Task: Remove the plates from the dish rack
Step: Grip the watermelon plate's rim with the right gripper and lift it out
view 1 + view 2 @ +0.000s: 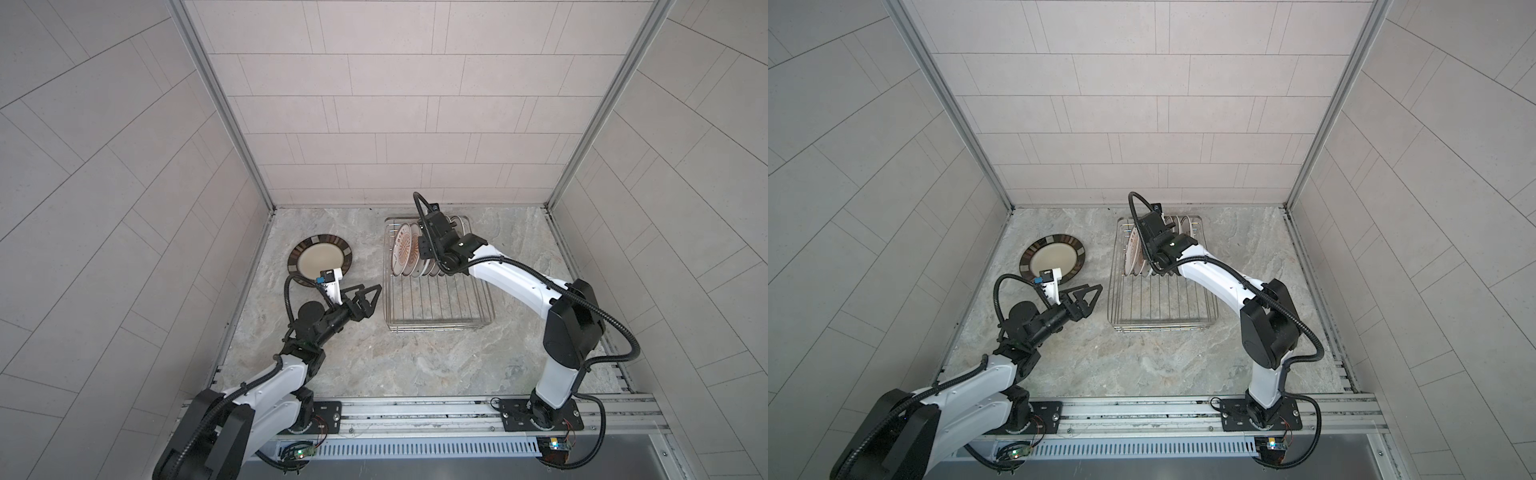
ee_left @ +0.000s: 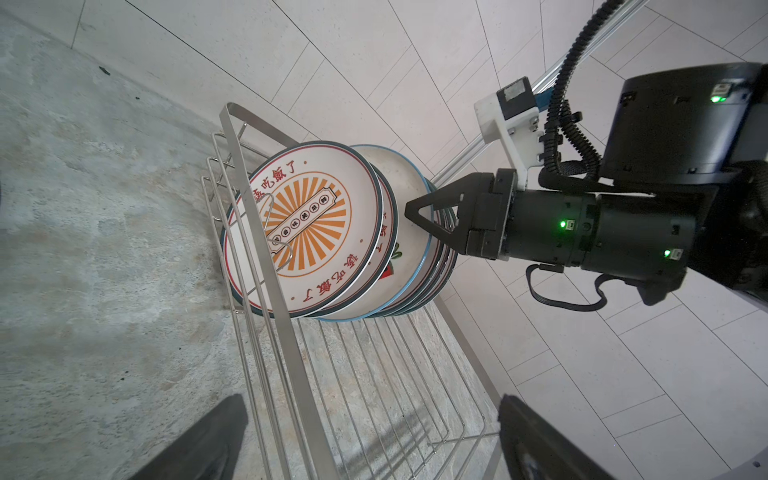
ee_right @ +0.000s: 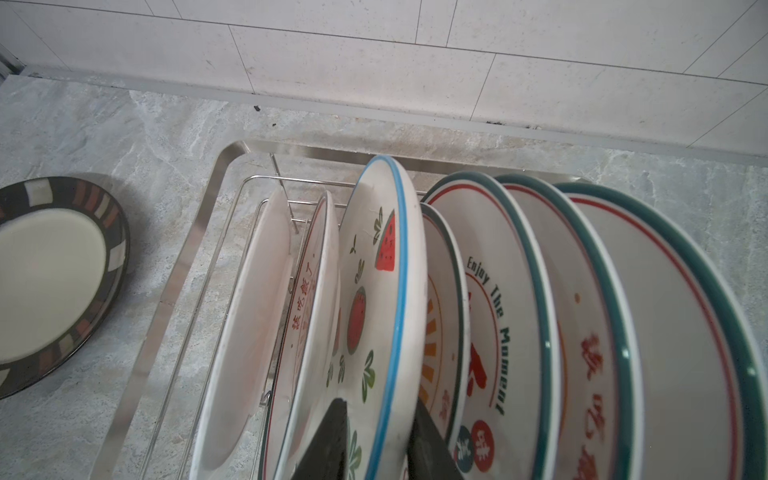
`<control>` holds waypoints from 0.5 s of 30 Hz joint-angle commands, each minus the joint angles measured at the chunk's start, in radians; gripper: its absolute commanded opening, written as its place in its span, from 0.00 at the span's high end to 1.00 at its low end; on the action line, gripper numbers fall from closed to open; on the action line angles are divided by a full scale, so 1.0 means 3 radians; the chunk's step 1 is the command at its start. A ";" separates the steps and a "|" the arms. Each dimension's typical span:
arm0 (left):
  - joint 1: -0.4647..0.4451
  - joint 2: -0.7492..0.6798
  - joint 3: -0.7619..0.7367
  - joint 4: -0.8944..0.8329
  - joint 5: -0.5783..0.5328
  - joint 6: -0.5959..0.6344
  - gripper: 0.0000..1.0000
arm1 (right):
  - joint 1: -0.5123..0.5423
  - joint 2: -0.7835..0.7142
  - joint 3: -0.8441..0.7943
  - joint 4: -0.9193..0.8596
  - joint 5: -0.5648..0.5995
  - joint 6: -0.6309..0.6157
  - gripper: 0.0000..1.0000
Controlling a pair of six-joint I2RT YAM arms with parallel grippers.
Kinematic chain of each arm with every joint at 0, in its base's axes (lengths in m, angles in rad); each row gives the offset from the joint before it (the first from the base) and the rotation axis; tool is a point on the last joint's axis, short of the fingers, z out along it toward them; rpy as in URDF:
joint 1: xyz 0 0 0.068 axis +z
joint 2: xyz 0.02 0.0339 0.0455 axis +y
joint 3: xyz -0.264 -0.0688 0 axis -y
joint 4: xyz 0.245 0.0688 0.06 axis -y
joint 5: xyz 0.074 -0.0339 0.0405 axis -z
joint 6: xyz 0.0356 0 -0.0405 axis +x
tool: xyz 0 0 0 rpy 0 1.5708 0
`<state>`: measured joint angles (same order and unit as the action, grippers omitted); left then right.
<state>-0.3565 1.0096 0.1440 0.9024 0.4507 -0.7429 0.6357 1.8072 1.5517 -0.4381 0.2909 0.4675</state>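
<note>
- Step in hand (judged): pick of one plate from the dish rack (image 1: 440,305). Lift not begun; the plate's lower edge sits in the rack.
- Grip, R side: right jaws clenched on the top rim of the blue-rimmed plate (image 3: 382,291) (watermelon print). One finger (image 3: 328,444) is on the printed face, the other behind, per rt wrist view.
- Grip, L side: left jaws released, spread wide, holding nothing. They hover over the worktop (image 1: 415,365) just beside the rack's long side, pointing at it.
- Rack contents: seven plates countable, all on edge, leaning, packed close at the rack end under the right jaws.
- Order in rack: the held plate is third in the row.
  - Toward the left jaws: two more, the sunburst plate (image 2: 307,232) outermost.
  - Beyond the right jaws: four dark-rimmed plates (image 3: 519,291).
- Off the rack: one striped-rim plate (image 1: 320,259) lies flat on the worktop. It is near the left jaws on their side away from the rack, and well apart from the right jaws.
- Next move (judged): pull straight up in the plate's own plane until clear of the prongs (image 3: 284,195) and both neighbours. Then carry toward the left jaws. Hand-over or set-down: cannot tell.
- Risks (judged):
  - Neighbours touch or nearly touch the held plate, so sideways drift may drag or tip them.
  - The hold is rim-only on a glazed surface, so the plate may slip or swing.
</note>
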 commanded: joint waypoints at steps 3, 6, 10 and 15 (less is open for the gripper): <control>-0.0026 -0.0029 0.0106 -0.0027 -0.0041 0.0042 0.00 | 0.0008 0.0220 0.0201 -0.0059 0.0114 0.0112 0.72; -0.0024 -0.0045 0.0100 -0.0047 -0.0047 0.0042 0.00 | 0.0013 0.0309 0.0308 -0.0142 0.0285 0.0164 0.72; -0.0024 -0.0052 0.0105 -0.0077 -0.0083 0.0042 0.00 | 0.0027 0.0355 0.0345 -0.0146 0.0461 0.0201 0.72; -0.0027 -0.0041 0.0106 -0.0093 -0.0101 0.0042 0.00 | 0.0028 0.0486 0.0477 -0.0193 0.0426 0.0180 0.74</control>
<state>-0.3607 1.0077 0.1459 0.8612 0.4274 -0.7429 0.6357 1.9255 1.6550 -0.4778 0.4011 0.5102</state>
